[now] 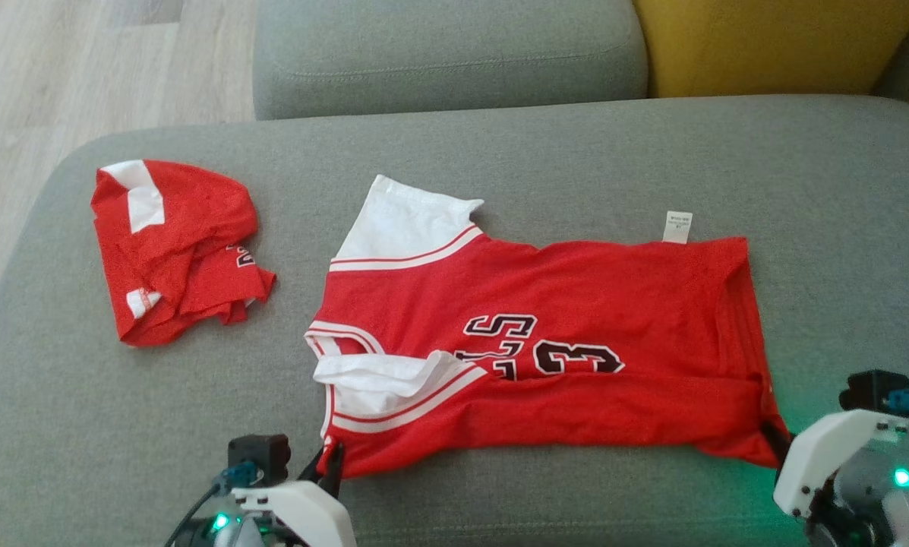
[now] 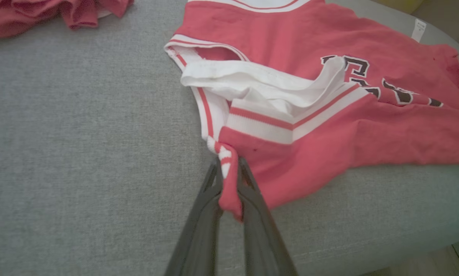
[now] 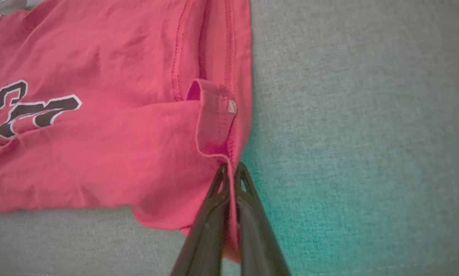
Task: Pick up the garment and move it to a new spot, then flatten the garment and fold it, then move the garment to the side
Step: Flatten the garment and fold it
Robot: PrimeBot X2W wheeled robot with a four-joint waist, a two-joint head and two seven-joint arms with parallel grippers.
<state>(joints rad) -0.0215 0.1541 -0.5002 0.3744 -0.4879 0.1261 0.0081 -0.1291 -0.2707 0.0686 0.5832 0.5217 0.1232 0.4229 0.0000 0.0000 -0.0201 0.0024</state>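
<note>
The garment [image 1: 545, 357] is a red jersey with white sleeves and black lettering, spread sideways on the grey sofa seat [image 1: 500, 152], its near long edge folded partway over. My left gripper [image 1: 331, 462] is shut on the garment's near left corner by the sleeve; in the left wrist view the gripper [image 2: 229, 168] pinches a twisted bit of the red and white trim [image 2: 226, 153]. My right gripper [image 1: 774, 441] is shut on the near right hem corner; in the right wrist view the gripper [image 3: 231, 170] clamps the red hem [image 3: 214, 122].
A second red and white piece of clothing [image 1: 177, 247] lies crumpled at the seat's left. A grey back cushion [image 1: 446, 53] and a yellow cushion [image 1: 773, 42] stand behind. Wooden floor [image 1: 67, 83] shows beyond the seat's left edge.
</note>
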